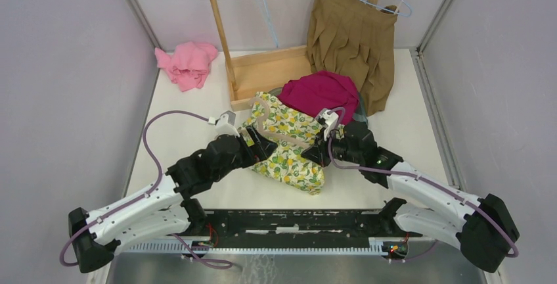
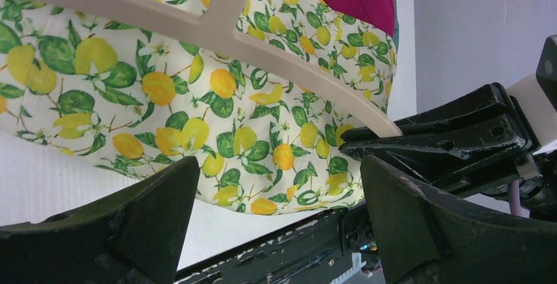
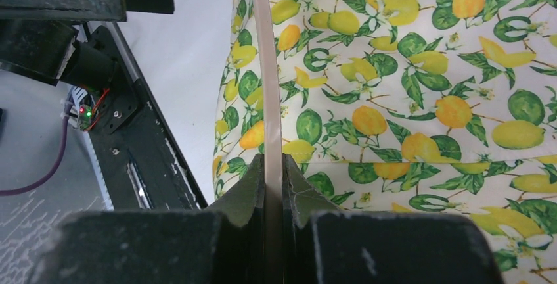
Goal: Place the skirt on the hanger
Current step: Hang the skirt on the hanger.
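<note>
Beige hanger (image 3: 270, 87) lay across the lemon-print skirt (image 1: 293, 165); we noted right tool (image 3: 274, 165) clamped on it, left tool (image 2: 279, 172) with jaws wide apart nearby.

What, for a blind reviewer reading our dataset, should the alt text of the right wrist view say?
The right gripper has its fingers shut on the thin edge of a beige hanger, which runs up over a lemon-print skirt. To the left lie the white table and a black base rail.
</note>
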Robot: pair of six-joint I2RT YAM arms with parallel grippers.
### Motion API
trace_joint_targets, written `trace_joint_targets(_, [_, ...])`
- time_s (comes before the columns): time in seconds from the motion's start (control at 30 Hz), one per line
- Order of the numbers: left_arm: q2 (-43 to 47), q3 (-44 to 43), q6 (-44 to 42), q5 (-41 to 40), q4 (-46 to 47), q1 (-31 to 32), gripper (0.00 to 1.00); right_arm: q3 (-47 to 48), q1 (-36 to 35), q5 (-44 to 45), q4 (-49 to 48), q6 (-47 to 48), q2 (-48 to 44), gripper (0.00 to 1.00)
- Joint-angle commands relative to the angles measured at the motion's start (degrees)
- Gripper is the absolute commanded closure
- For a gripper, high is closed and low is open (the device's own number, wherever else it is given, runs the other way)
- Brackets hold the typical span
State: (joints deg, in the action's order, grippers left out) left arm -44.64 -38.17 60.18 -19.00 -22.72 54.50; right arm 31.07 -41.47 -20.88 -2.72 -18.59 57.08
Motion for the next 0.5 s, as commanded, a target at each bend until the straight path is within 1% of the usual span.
trace_joint_targets(0.0, [-0.04, -0.22, -0.96, -0.17, 3.07, -0.05, 0.01, 4.52, -2.05, -3.45, -1.39, 1.36, 0.50, 0.99])
trace_joint_targets(0.2, [-0.31, -0.07, -1.15, 0.05, 3.75, -0.23, 0.01, 7.50, -3.41, -1.86, 2.70, 4.09, -1.08, 0.99])
trace_joint_targets(0.47, [0.42, -1.00, -1.55, -0.16, 3.16, -0.40, 0.01, 10.26, -3.75, 2.76, 3.29, 4.71, -5.93, 0.99])
